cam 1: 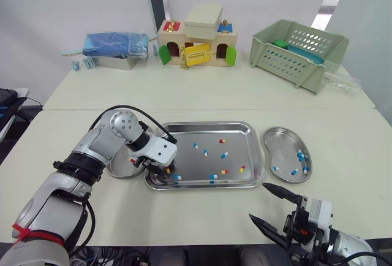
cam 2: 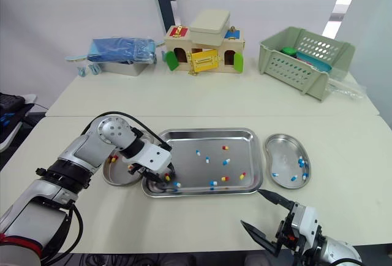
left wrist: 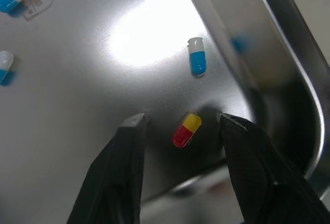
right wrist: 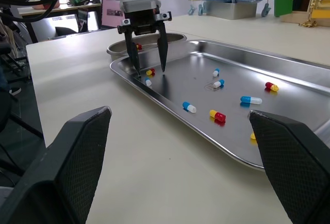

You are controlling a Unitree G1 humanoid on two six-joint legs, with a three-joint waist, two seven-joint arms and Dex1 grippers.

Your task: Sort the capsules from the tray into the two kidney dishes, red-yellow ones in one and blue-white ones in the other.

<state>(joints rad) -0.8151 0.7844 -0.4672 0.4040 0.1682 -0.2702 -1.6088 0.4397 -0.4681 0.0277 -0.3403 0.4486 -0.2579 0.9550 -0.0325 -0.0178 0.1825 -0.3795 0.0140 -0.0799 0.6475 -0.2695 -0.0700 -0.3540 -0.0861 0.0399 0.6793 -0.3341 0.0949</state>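
Observation:
A steel tray holds several red-yellow and blue-white capsules. My left gripper is down in its front-left corner, open, its fingertips on either side of a red-yellow capsule that lies on the tray floor. A blue-white capsule lies just beyond it. The left kidney dish holds a red-yellow capsule. The right kidney dish holds several blue-white capsules. My right gripper hovers open near the table's front edge, right of the tray, with nothing in it.
On the far table stand a green plastic basket at the right, a toy house in the middle and a metal box with a blue bag at the left. A seam runs between the two tables.

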